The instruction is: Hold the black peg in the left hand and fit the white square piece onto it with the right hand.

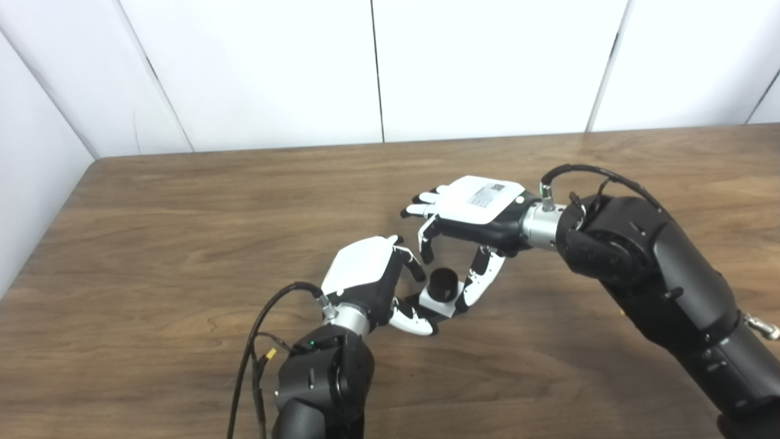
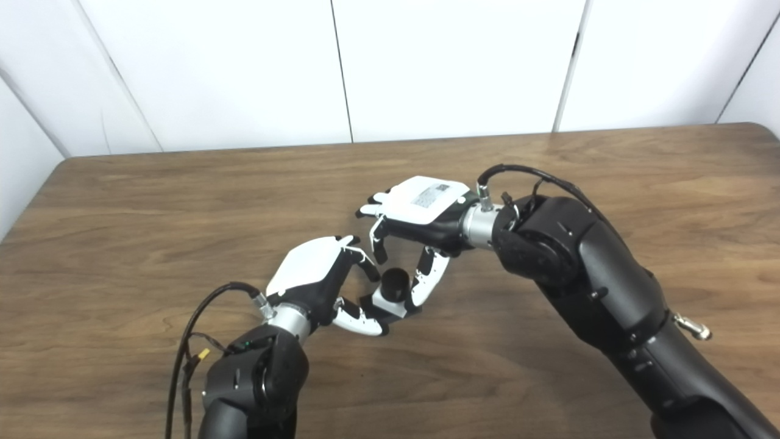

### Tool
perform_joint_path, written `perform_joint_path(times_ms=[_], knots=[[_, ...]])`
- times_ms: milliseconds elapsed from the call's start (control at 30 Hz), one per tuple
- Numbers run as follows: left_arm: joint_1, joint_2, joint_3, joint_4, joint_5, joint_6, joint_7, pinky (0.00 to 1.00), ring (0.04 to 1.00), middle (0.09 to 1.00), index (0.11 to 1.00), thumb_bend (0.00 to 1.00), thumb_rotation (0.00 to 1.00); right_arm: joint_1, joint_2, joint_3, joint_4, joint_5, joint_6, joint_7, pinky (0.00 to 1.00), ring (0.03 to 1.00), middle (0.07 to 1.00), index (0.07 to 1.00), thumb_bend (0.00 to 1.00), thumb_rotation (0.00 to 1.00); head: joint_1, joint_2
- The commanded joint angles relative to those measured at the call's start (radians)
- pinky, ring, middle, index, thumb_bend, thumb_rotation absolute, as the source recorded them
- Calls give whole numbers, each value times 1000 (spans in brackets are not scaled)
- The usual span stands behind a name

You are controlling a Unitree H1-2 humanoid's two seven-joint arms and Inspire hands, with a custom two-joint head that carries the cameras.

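The black peg (image 1: 443,283) stands upright, low over the table, between my two hands. The white square piece (image 1: 440,305) sits around its lower part. My left hand (image 1: 372,274) reaches in from the left and is curled about the peg's base, with its thumb (image 1: 415,321) under the piece's near edge. My right hand (image 1: 478,210) hovers over the peg from the right. Its thumb (image 1: 480,281) rests against the right edge of the white piece and one finger (image 1: 426,242) curls down behind the peg, while the others stretch out. The peg's base is hidden.
The brown wooden table (image 1: 183,244) stretches to a white panelled wall (image 1: 378,67) at the back. Its left edge shows at the far left. A black cable (image 1: 262,329) loops beside my left forearm.
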Motion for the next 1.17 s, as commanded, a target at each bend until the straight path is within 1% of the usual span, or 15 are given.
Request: perform_joint_path(times_ms=[0,367,500,700,767,900,1033,1133], knots=[[-32,-20,3,-38,17,-25,9,1000,1000,967,659,872,168,-39,-9,-26,-20,11,15,-15,1000,1000,974,644,867,383,0,1],[-36,-20,21,-38,20,-30,-2,1000,1000,975,664,946,217,-41,-18,-37,-15,10,15,-21,1000,1000,971,640,865,379,3,-2],[-36,-18,26,-47,34,-39,-5,1000,1000,974,712,965,232,-44,-24,-47,-11,9,11,-29,1000,1000,970,643,866,383,2,-4],[-39,-12,50,-86,52,-61,-33,1000,1000,974,742,976,239,-53,-25,-66,-14,18,25,-22,1000,1000,979,655,867,390,5,-8],[-40,-4,61,-104,49,-72,-47,1000,1000,973,748,979,250,-57,-27,-74,-18,23,33,-16,1000,1000,981,660,870,391,7,-12],[-51,-3,92,-148,70,-94,-99,1000,1000,974,763,996,279,-64,-32,-92,-31,38,53,-7,1000,1000,984,672,879,397,9,-15],[-60,-12,132,-199,89,-107,-161,1000,1000,981,808,1000,280,-66,-42,-109,-42,46,65,-8,1000,1000,980,692,898,407,8,-21],[-60,-16,159,-227,97,-124,-187,1000,1000,991,861,1000,293,-64,-49,-120,-52,53,86,-9,1000,1000,978,729,917,418,15,-27]])
